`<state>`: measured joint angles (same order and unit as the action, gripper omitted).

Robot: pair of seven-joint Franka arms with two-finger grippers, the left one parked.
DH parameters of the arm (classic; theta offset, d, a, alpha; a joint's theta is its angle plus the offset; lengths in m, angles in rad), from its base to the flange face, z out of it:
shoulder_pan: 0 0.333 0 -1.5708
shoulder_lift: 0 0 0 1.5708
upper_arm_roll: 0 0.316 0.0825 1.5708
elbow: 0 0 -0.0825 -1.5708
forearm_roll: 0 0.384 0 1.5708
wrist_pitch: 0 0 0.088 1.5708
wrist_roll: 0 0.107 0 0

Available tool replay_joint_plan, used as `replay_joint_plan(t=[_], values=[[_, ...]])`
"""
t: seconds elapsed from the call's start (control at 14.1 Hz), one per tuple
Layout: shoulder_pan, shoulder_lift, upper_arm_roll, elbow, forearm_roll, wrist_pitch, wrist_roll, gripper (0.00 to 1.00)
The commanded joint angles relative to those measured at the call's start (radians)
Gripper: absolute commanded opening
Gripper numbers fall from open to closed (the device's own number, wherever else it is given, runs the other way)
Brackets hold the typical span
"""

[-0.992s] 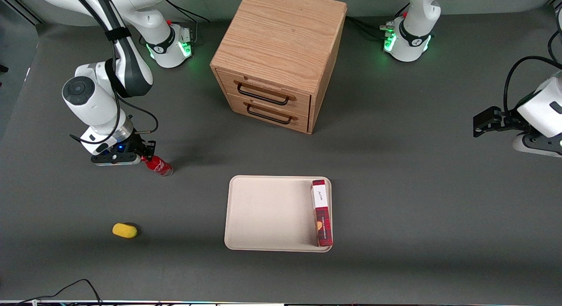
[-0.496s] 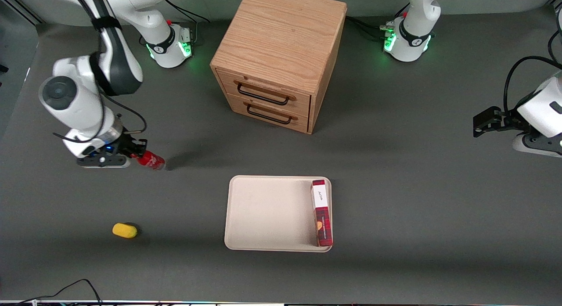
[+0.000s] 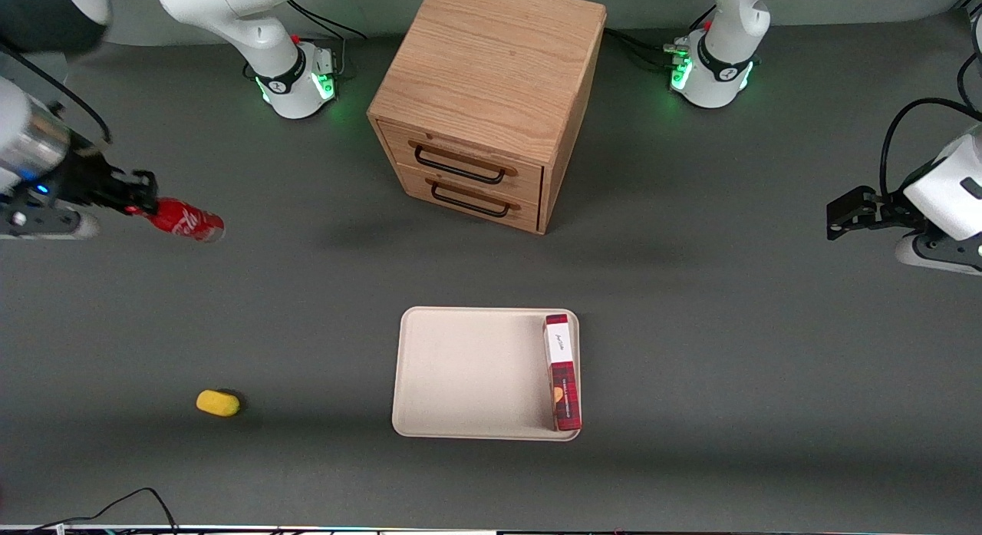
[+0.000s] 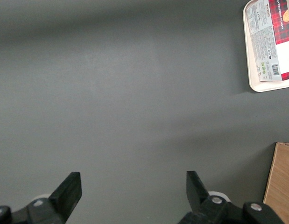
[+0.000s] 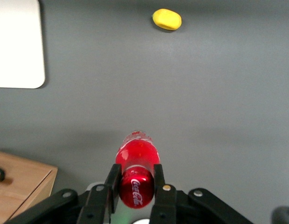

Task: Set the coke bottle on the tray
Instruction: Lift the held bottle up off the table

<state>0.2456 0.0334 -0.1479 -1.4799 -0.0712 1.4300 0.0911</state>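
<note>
Item one: the gripper (image 3: 140,197), which we log at the working arm's end of the table, raised above the surface. In the wrist view its two fingers (image 5: 112,184) are clamped on the cap end of the coke bottle (image 3: 184,220), one finger on each side, so we record it as clenched on the bottle.

Item two: the coke bottle (image 5: 136,172). We find it red and glossy, with white script on the cap and body, hanging from the gripper with its clear base pointing away from the fingers. It touches nothing but the fingers.

Item three: the tray (image 3: 472,374), cream-beige, flat on the table. We place it well apart from the gripper, toward the middle of the table and nearer to the front camera than the gripper. One rounded corner (image 5: 18,44) shows in the wrist view.

Item four: a long red plaid box (image 3: 562,372), lying on the tray along the rim that is farthest from the gripper.

Item five: a small yellow oval (image 3: 219,403) on the bare table, nearer to the front camera than the gripper and apart from the tray.

Item six: a wooden cabinet (image 3: 487,97) with two drawers, both shut, standing farther from the front camera than the tray and well apart from the gripper.
</note>
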Motion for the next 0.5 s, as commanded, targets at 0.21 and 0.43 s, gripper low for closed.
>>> replay_joint_plan(t=[0.21, 0.43], values=[[-0.003, 0.217, 0.01, 0.26, 0.095, -0.048, -0.002, 0.0], [0.072, 0.403, 0.011, 0.429, 0.171, 0.007, 0.084, 0.0]])
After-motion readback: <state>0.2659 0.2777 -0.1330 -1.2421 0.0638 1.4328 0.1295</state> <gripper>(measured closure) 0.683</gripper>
